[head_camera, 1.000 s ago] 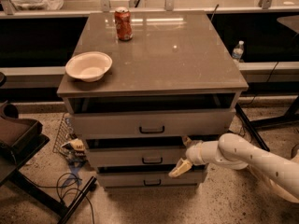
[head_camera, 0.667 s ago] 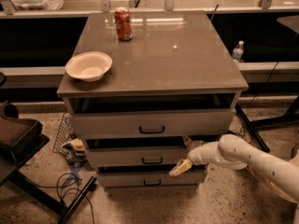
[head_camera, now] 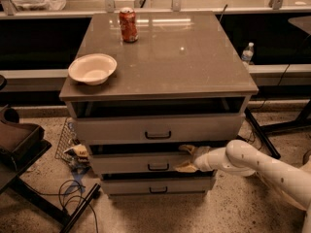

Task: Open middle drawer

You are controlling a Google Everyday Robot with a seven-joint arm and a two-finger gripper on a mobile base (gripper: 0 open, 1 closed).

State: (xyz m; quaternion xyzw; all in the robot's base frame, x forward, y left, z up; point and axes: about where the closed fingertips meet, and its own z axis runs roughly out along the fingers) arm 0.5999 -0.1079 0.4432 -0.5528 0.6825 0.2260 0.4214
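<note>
Standing here, I am seeing cables (head_camera: 73,194) lying on the floor at the left, close to the cabinet's foot; a bowl (head_camera: 92,68) is sitting near the left edge of the cabinet top (head_camera: 194,57) and a can (head_camera: 128,24) is standing farther back. Below, the middle drawer (head_camera: 131,163) is showing as the second of three grey fronts, with a dark gap above it, so it is looking a little way out; its handle (head_camera: 158,167) is sitting at the centre, untouched.

Just right of that handle the gripper (head_camera: 186,159) is hovering against the front, fingers spread; the upper finger (head_camera: 187,149) is lying at the drawer's top edge and the lower one is resting low on the panel. The arm (head_camera: 262,166) is reaching in from the right.

I am worrying about that off-centre hold; pulling from right of the handle may be skewing the drawer so that it jams. The fingers may also be slipping off the plain panel, since only the upper one is hooking over the top edge; a jerk might be shaking the can over.
</note>
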